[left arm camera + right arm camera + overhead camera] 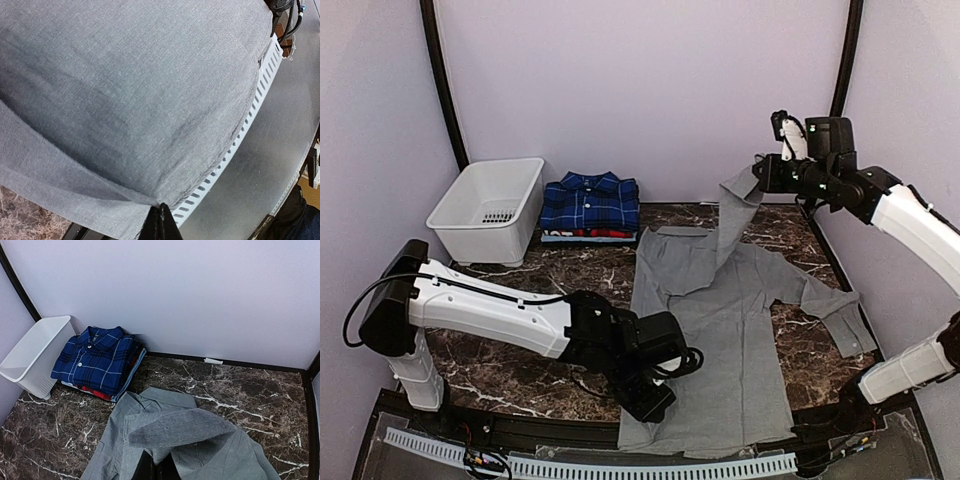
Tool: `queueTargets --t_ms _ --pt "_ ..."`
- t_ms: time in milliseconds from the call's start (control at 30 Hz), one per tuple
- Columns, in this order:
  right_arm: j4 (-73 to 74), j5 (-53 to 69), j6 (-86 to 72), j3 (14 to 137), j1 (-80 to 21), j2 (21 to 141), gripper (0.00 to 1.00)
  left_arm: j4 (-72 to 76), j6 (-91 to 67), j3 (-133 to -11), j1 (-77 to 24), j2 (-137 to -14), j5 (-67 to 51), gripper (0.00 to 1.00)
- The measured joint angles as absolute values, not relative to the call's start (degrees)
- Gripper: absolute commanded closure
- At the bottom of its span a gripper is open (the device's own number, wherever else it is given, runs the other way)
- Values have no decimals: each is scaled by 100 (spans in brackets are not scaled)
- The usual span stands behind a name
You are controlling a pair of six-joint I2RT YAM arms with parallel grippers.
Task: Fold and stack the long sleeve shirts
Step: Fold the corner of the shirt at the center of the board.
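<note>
Gripping the plain light grey button-up cloth shirt [720,340] spread on the dark marble table [585,265], we clamp the left gripper [655,400] on its near hem [720,440] and the right gripper [762,176] on a lifted sleeve [732,215]. We judge it soft, light and limp, best taken at the edges.

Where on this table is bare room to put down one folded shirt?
Bare marble lies in front of the white basket and plaid-topped stack, left of the grey shirt; another patch at the far right corner, behind the shirt. Crowded: the near middle, with the left arm over it.
</note>
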State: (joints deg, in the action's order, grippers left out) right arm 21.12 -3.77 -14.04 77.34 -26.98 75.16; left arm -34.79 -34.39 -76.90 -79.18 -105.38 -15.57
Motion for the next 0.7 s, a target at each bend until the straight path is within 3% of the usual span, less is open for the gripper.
queueTargets --t_ms 167,300,400,700 --pt "2134 -292 -1494 7301 -2698 7328 100 -3245 -3291 -7690 -7841 -10726 -1914 69" --pt "2169 -237 -1566 7059 -2698 7175 100 -3089 -3201 -7688 -7728 -10746 -2130 54" --pt "2176 -217 -1599 7002 -2698 7054 100 -2956 -3188 -7688 -7553 -10713 -2283 53" --pt "2128 40 -1730 6945 -2698 6713 100 -2521 -3227 -7690 -6191 -9985 -1885 66"
